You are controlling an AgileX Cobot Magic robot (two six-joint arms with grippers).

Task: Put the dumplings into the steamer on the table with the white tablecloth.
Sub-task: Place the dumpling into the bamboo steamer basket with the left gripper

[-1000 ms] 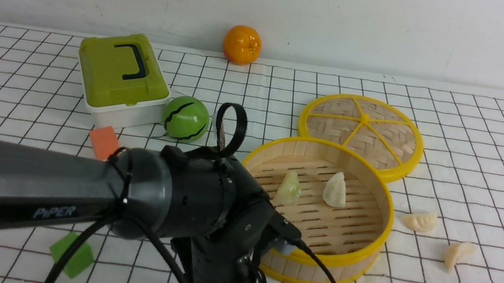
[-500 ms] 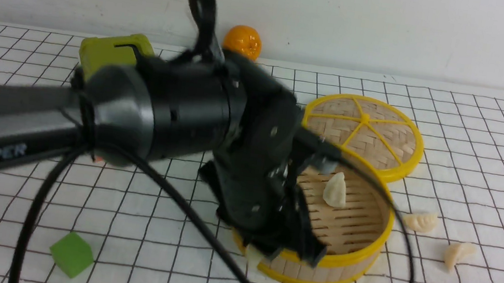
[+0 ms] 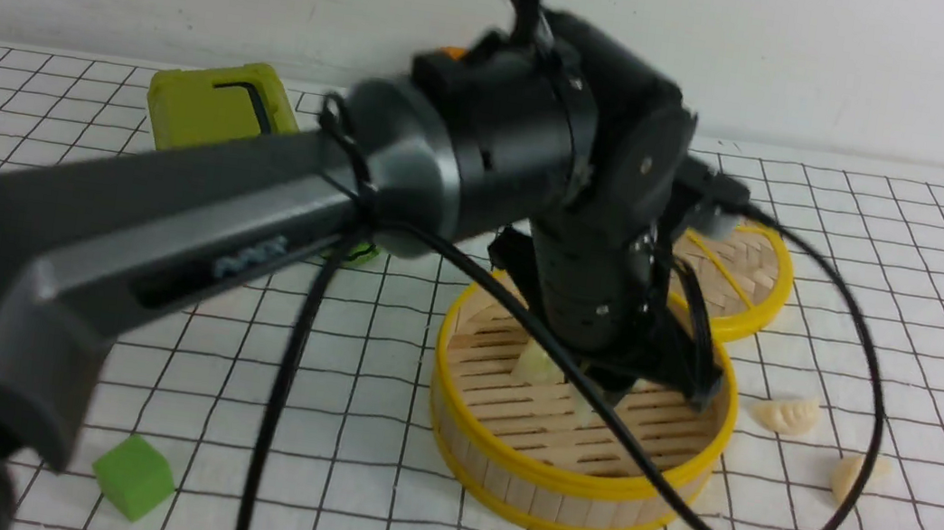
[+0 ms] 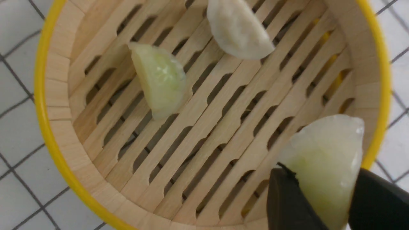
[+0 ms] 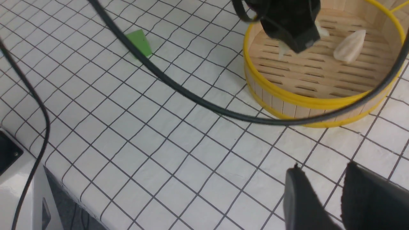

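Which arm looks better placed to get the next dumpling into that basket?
The left. The left gripper holds a pale green dumpling right over the steamer, so it probably only needs to let go. The right gripper is open and empty, over the tablecloth outside the steamer.

Wall (image 3: 828, 56): plain white, faintly streaked, seen behind the table (image 3: 936, 271).
Light: even; only soft shadows are cast.
Past the near edge: a dark area (image 5: 76, 220) is glimpsed, unclear.

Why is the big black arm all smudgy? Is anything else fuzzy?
Front view: the left arm is smeared, its lettering unreadable, while the steamer looks sharp. Left wrist view: the gripped dumpling looks slightly soft. Right wrist view: the tablecloth grid is crisp.
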